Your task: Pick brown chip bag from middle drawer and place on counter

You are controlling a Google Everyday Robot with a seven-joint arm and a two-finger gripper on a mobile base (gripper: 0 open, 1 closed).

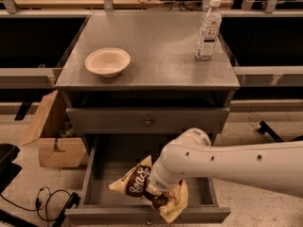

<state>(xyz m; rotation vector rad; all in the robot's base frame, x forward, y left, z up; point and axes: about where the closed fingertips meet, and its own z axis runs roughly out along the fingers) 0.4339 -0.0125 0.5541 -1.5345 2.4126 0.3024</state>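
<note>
Gripper (158, 199) at brown chip bag (134, 185) above middle drawer (112, 159) | closed | counter (161, 56): bowl (107, 61), bottle (208, 31)

Unreadable script on brown chip bag (134, 187) at gripper (158, 199)

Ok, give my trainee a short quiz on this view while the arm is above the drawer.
1. True or false: the brown chip bag lies on the counter.
2. Where is the pincer? A) lifting the bag above the open middle drawer B) above the counter C) raised clear of the cabinet
3. Fill in: on the counter stand a cream bowl and a clear ___.
Key: 1 false; 2 A; 3 bottle.
</note>
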